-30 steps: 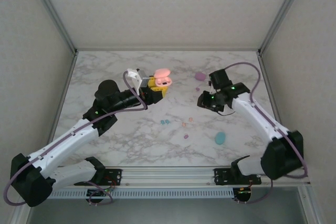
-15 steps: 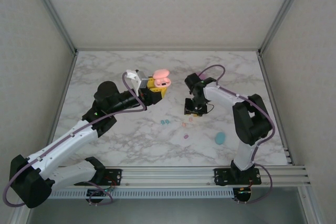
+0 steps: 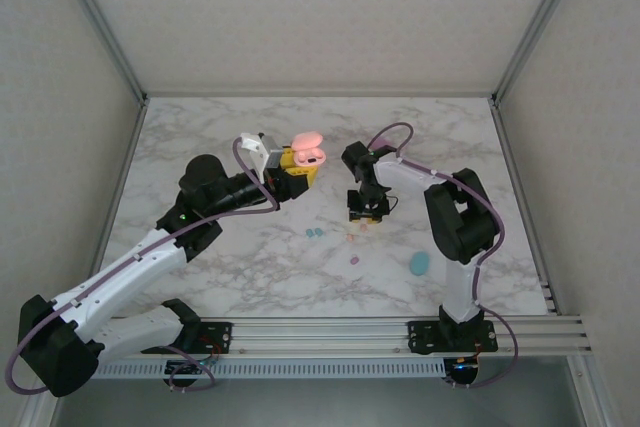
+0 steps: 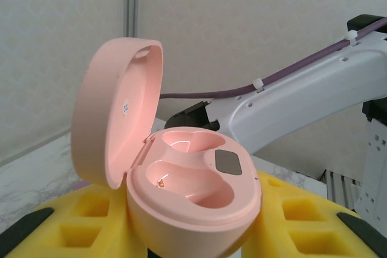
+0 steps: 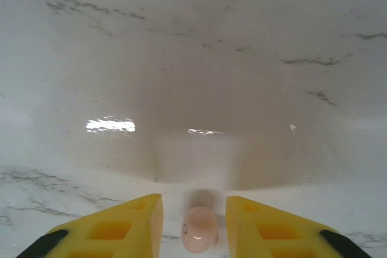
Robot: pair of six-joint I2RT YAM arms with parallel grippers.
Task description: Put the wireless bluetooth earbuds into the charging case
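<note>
My left gripper (image 3: 297,165) is shut on the peach-pink charging case (image 3: 308,151) and holds it above the table, left of centre. In the left wrist view the case (image 4: 193,185) sits between the yellow fingers (image 4: 300,217) with its lid open and both wells empty. My right gripper (image 3: 365,215) points down at the table near the middle. In its wrist view a peach-pink earbud (image 5: 199,229) lies on the marble between the yellow fingers (image 5: 121,225), with a gap on each side, so the gripper (image 5: 195,202) is open.
Other loose earbuds lie on the marble table (image 3: 240,267): a teal pair (image 3: 314,233), another peach-pink one (image 3: 351,238) and a purple one (image 3: 354,260). A closed teal case (image 3: 419,264) rests at the front right. Walls close in the table's left, back and right.
My right arm swung from the table's right side to the middle and came down over the peach-pink earbud, its jaws narrowing slightly. The left arm and the case stayed still.
</note>
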